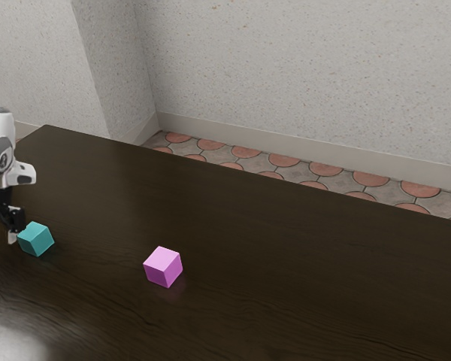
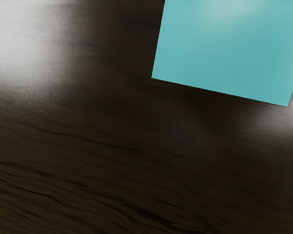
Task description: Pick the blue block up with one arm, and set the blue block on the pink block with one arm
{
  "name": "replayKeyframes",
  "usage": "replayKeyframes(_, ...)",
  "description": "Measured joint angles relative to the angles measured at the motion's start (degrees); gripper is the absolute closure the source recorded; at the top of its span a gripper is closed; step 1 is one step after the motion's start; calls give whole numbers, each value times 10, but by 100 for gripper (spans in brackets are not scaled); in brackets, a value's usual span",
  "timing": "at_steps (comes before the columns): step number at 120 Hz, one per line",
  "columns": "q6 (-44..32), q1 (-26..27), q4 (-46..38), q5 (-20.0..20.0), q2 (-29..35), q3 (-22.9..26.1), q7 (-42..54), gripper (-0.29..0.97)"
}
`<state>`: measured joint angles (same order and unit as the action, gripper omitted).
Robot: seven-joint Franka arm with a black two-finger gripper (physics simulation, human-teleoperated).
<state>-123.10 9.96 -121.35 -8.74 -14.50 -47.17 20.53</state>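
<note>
Hanging beside one blue block (image 1: pixel 36 238) is one hand (image 1: pixel 12 226), open or closed I cannot tell; one pink block (image 1: pixel 163 266) apart.

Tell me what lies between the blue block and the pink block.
Nothing: in the exterior view, only bare dark wooden tabletop separates the blue block and pink block.

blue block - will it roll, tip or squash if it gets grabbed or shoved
Probably stiff: the blue block is a sharp-edged cube with flat faces. It likely won't roll or tip, since it looks as wide as it is tall and seems to rest flat on the table. If pushed, it may well slide, because the tabletop looks glossy.
</note>
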Motion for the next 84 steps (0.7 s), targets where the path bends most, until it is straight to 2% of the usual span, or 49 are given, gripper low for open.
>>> replayKeyframes(7,-7,-47,12,7,-14,52,7,0)
replayKeyframes(18,-14,-74,33,13,-32,79,17,0)
replayKeyframes(28,-19,-123,52,16,-47,128,25,0)
replayKeyframes(38,-22,-143,71,18,-64,161,32,0)
replayKeyframes(57,-25,-148,84,30,-76,183,43,0)
replayKeyframes(84,-27,-159,92,83,-111,190,48,0)
